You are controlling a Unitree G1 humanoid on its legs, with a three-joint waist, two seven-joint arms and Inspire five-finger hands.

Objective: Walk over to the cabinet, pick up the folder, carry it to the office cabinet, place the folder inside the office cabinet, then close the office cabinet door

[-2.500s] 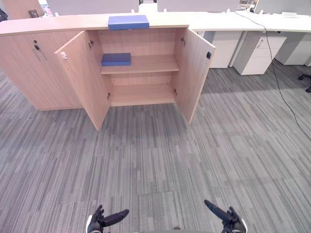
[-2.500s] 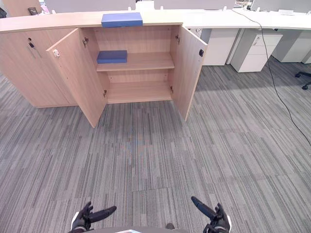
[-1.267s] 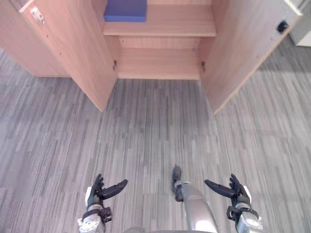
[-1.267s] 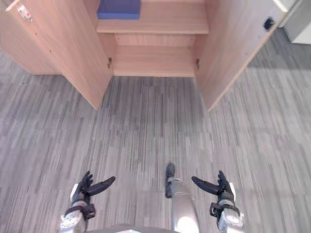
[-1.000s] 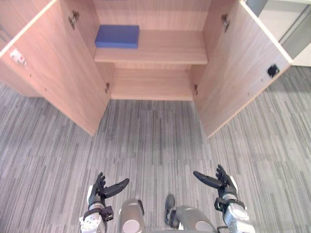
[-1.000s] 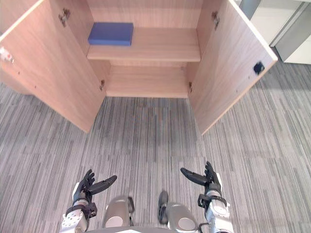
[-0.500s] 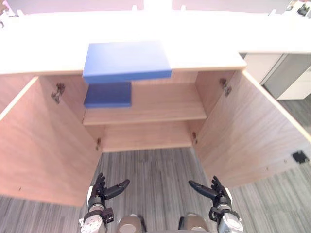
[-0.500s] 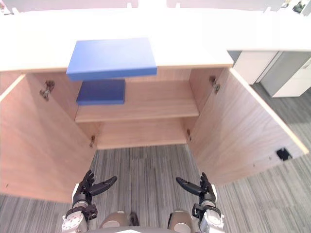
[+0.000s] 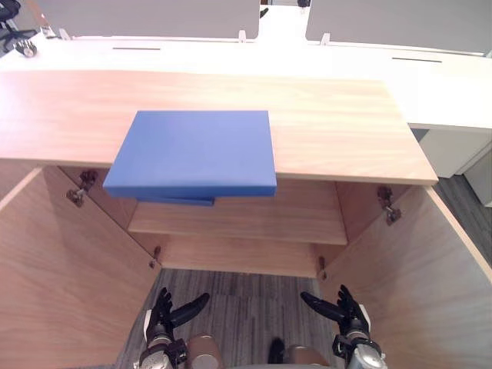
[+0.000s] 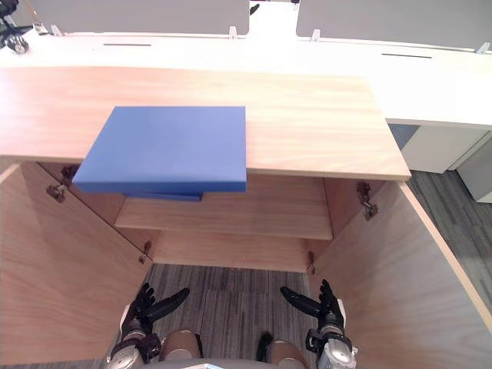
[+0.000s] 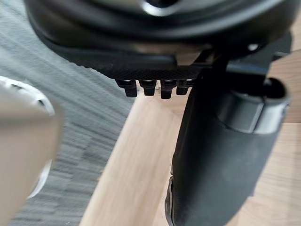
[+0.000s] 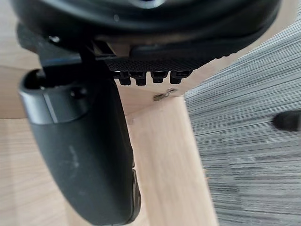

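Note:
A blue folder (image 9: 194, 152) lies flat on the wooden cabinet top (image 9: 330, 115), its near edge jutting over the front. Under it a second blue folder (image 9: 178, 201) peeks out on the upper shelf (image 9: 261, 223) of the open cabinet. Both cabinet doors, left door (image 9: 61, 269) and right door (image 9: 430, 277), stand wide open. My left hand (image 9: 165, 311) and right hand (image 9: 344, 307) hang low at the bottom of the eye views, below the shelves, fingers straight and holding nothing. The left hand (image 11: 221, 155) and right hand (image 12: 84, 155) show their thumbs against the lower shelf in the wrist views.
A white desk (image 9: 446, 84) with grey partition screens (image 9: 154, 9) runs behind the cabinet. Grey striped carpet (image 9: 246, 296) lies between the two open doors. The lower shelf (image 9: 231, 257) sits beneath the upper one.
The camera has moved closer and tilted up, so the cabinet top and blue folder now sit central. Both hands stay low and open.

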